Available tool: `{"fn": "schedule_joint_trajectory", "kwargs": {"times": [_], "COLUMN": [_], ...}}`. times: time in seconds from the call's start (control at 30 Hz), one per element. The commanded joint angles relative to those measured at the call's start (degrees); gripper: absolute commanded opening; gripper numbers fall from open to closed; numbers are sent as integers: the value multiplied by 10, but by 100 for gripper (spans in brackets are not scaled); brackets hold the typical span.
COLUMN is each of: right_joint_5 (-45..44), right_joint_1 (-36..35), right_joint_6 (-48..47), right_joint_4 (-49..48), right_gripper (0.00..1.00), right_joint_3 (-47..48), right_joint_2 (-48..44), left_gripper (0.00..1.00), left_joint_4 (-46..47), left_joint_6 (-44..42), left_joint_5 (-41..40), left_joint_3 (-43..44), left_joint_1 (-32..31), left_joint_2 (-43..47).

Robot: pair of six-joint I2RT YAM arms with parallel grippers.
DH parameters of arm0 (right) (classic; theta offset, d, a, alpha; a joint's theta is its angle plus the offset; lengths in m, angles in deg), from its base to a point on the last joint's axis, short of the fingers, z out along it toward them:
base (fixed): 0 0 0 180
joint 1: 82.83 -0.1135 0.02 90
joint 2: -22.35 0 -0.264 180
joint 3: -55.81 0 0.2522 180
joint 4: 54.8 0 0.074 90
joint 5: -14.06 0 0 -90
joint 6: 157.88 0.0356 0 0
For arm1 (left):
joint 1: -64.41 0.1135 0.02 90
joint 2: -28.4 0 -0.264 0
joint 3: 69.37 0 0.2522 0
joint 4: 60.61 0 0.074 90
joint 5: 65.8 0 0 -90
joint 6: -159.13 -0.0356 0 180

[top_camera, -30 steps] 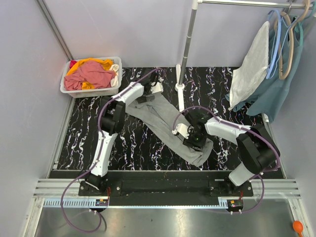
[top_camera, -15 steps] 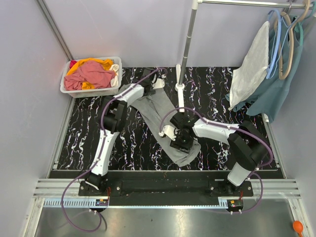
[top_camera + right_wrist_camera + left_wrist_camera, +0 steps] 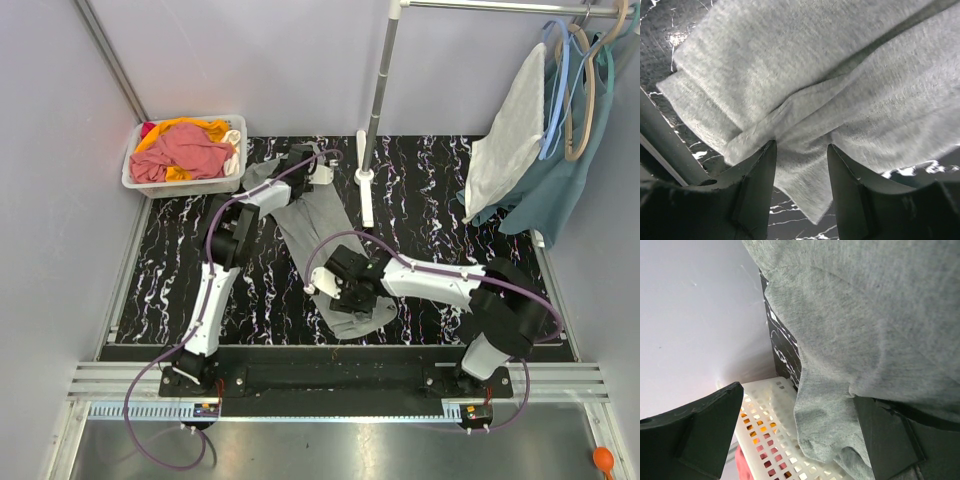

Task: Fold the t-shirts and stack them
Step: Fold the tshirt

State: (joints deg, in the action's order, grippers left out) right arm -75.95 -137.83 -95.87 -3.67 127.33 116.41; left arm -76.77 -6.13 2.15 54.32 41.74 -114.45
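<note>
A heather grey t-shirt (image 3: 318, 232) lies in a long rumpled strip across the black marbled table (image 3: 180, 270). My right gripper (image 3: 338, 290) sits on its near end. In the right wrist view the right gripper (image 3: 802, 145) is part open around a fold of grey t-shirt (image 3: 805, 165) that fills the gap between its fingers. My left gripper (image 3: 292, 158) is at the shirt's far end, beside the basket. In the left wrist view the left gripper (image 3: 799, 395) stands wide open, and the grey t-shirt (image 3: 855, 325) drapes over its right finger (image 3: 890, 440). A pink-red t-shirt (image 3: 190, 148) and an orange one (image 3: 185, 124) lie in the basket.
The white perforated basket (image 3: 130, 180) stands at the table's far left corner, and the basket (image 3: 770, 425) lies just left of the left fingers. A clothes rack pole (image 3: 378, 90) rises at the back centre. An off-white cloth (image 3: 510, 130) and a teal garment (image 3: 560, 190) hang at right.
My right gripper has slid left along the table's near side, dragging the shirt's near end with it and bunching it. The left gripper has shifted slightly toward the back of the table.
</note>
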Motion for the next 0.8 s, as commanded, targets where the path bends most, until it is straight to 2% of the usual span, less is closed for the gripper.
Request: {"fn": "schedule_joint_trajectory", "kwargs": {"times": [0.0, 0.2, 0.3, 0.57, 0.77], "right_joint_5": [-82, -144, -173, -135, -97], "right_joint_1": [-20, -19, -20, -20, -27], "right_joint_6": [-9, -50, -83, -86, -68], "right_joint_4": [-20, -68, -151, -219, -204], "right_gripper": [54, 54, 54, 54, 54], "right_joint_3": [-16, -31, -67, -87, -70], "right_joint_2": [-40, -55, -48, -13, -17], "left_gripper": [99, 99, 99, 99, 99], "left_joint_4": [-15, -11, -12, -8, -9], "left_joint_6": [-17, -16, -9, -16, -21], "left_joint_5": [28, 30, 30, 29, 35], "left_joint_3": [-54, -77, -84, -78, -25], "left_joint_1": [16, 18, 16, 15, 7], "left_joint_2": [-1, 16, 21, 18, -15]}}
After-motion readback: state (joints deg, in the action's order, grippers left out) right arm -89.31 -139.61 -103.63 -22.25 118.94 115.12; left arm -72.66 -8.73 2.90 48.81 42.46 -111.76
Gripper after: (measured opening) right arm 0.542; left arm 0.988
